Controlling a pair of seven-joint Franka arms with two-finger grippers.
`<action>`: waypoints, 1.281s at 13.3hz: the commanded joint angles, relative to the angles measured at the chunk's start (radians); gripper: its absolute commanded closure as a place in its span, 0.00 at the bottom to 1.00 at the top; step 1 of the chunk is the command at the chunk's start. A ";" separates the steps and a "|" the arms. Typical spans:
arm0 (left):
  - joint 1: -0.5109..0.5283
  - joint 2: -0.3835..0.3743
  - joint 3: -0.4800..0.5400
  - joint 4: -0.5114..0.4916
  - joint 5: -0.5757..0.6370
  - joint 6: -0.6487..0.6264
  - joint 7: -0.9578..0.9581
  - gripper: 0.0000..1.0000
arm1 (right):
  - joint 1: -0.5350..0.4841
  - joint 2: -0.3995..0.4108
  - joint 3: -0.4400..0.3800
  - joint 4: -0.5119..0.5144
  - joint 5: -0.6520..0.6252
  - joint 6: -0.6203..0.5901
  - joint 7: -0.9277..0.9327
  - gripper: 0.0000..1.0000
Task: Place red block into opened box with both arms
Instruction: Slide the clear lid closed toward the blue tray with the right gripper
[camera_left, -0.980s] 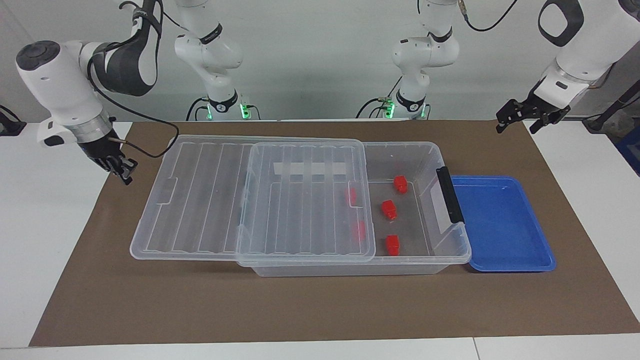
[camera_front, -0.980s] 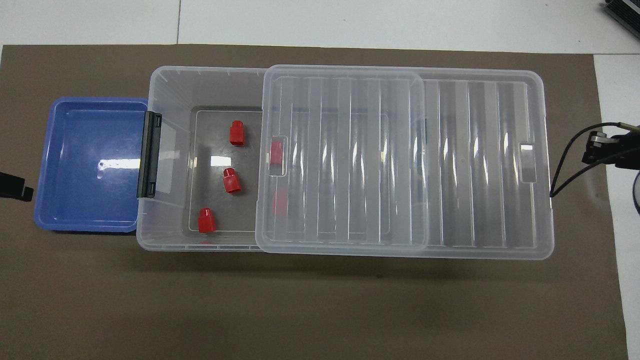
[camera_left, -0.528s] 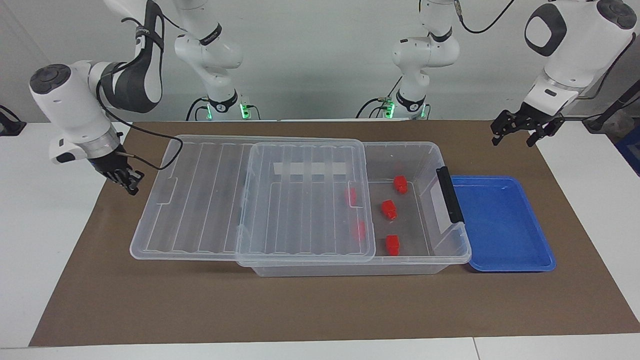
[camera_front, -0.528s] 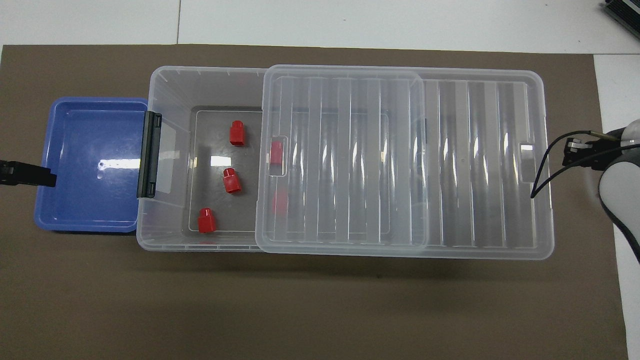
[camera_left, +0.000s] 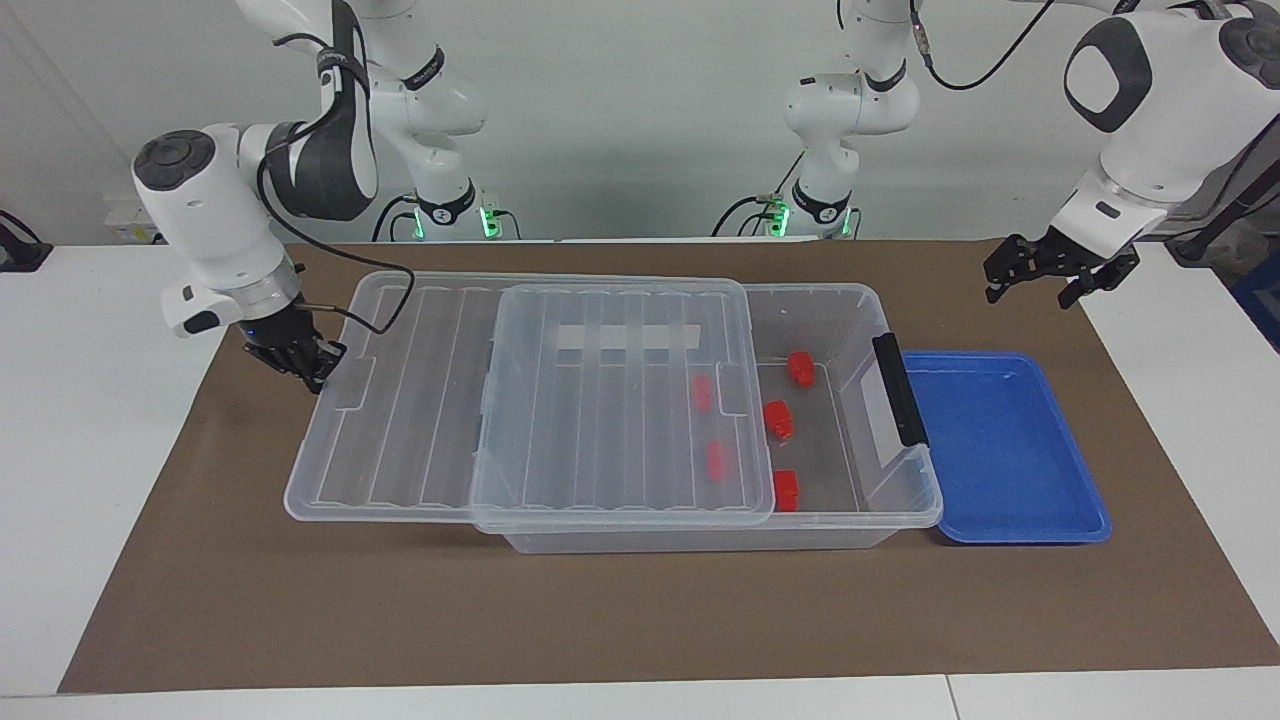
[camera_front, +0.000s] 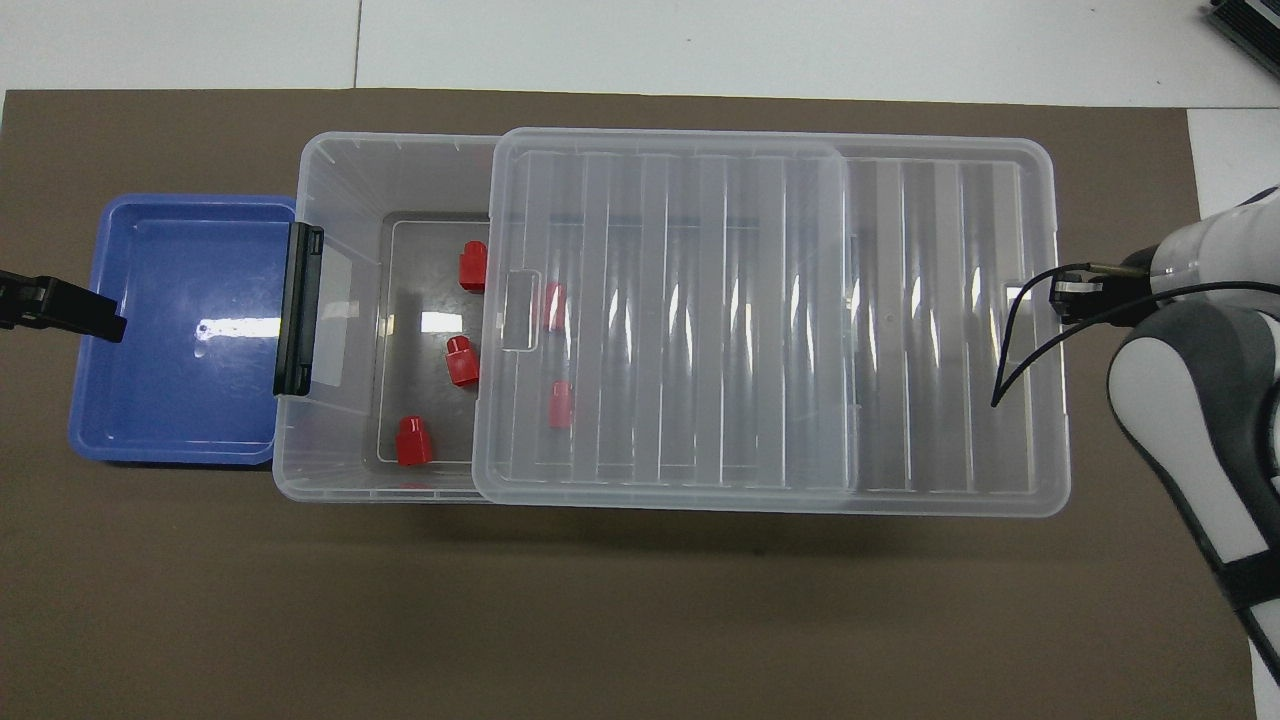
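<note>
The large clear plastic box (camera_left: 850, 420) holds five small red blocks (camera_left: 779, 419) – three in its uncovered end, two under the ribbed see-through lid (camera_left: 600, 400). The right gripper (camera_left: 312, 365), fingertips together, presses the lid's edge at the right arm's end. The left gripper (camera_left: 1045, 268), fingers apart, hangs over the shallow blue tray (camera_left: 1000, 520) – empty-handed.
</note>
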 joint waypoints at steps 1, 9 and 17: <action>-0.011 -0.001 0.011 0.015 0.026 -0.031 0.035 0.00 | 0.044 -0.016 0.005 -0.011 0.004 0.007 -0.018 1.00; -0.012 -0.013 0.014 0.030 0.027 -0.035 -0.030 0.00 | 0.192 -0.029 0.005 -0.019 0.086 -0.029 0.027 1.00; -0.014 -0.005 0.013 0.079 0.029 -0.075 -0.031 0.00 | 0.249 -0.029 0.005 -0.019 0.090 -0.016 0.048 1.00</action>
